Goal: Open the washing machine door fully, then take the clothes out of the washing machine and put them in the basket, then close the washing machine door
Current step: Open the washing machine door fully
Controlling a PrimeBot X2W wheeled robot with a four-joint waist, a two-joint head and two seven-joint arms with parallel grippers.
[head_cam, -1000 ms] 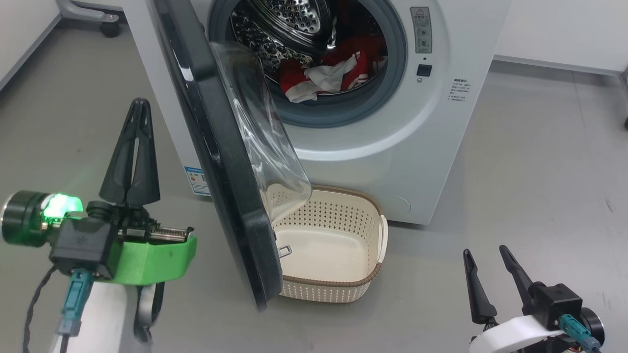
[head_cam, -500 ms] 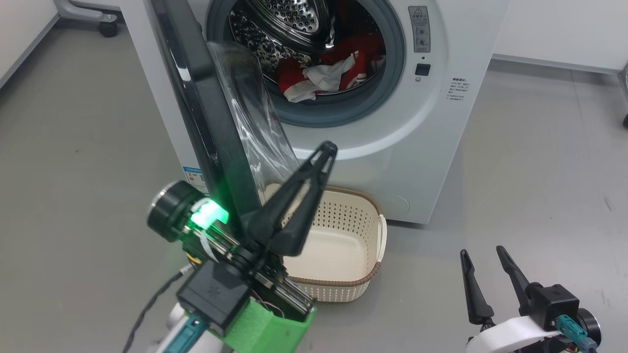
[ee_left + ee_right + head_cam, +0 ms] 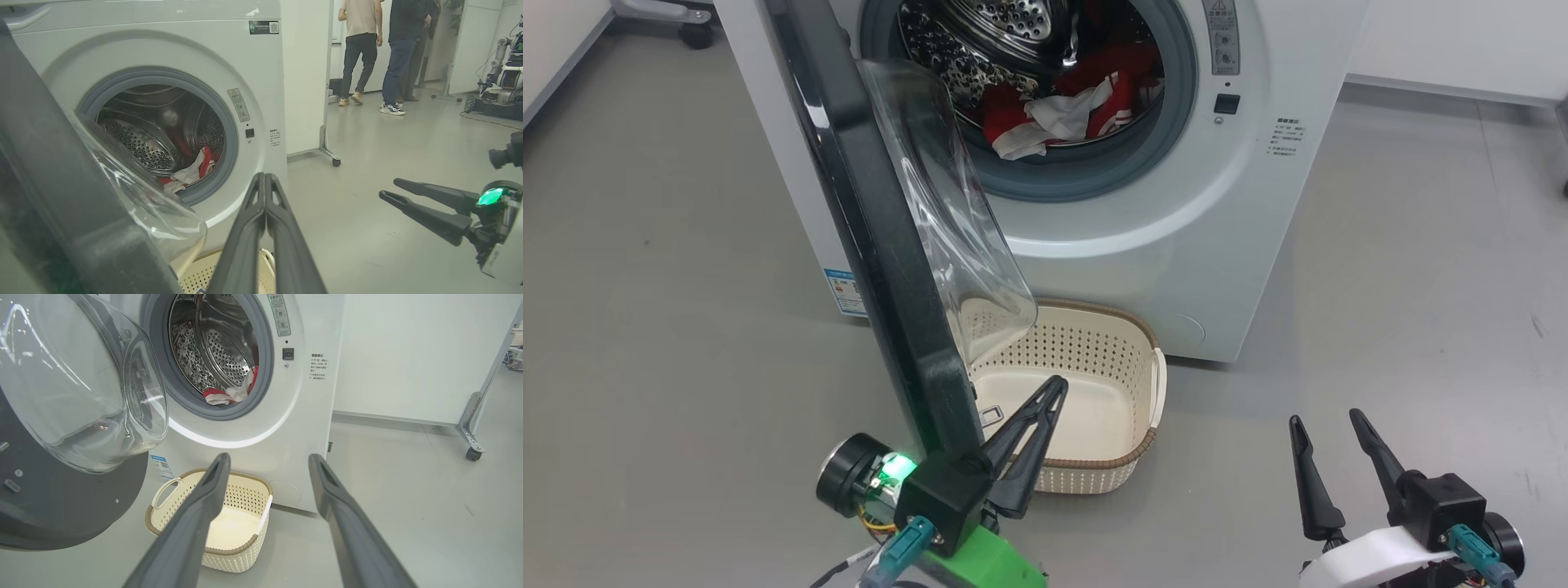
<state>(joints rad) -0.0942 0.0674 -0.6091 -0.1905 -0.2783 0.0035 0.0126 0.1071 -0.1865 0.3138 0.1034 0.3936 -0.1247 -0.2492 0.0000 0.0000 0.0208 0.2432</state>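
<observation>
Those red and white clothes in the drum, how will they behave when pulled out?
Probably floppy: the clothes lie crumpled in folds, so they should drape and trail. Likely light, being thin fabric. They look bunched together, so one pull may drag several.

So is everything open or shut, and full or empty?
washing machine door: open, sticking out from the machine
washing machine: open at the front, not emptied
clothes: bunched up inside the drum
basket: empty, on the floor
left gripper: shut, holding nothing
right gripper: open, holding nothing
</observation>
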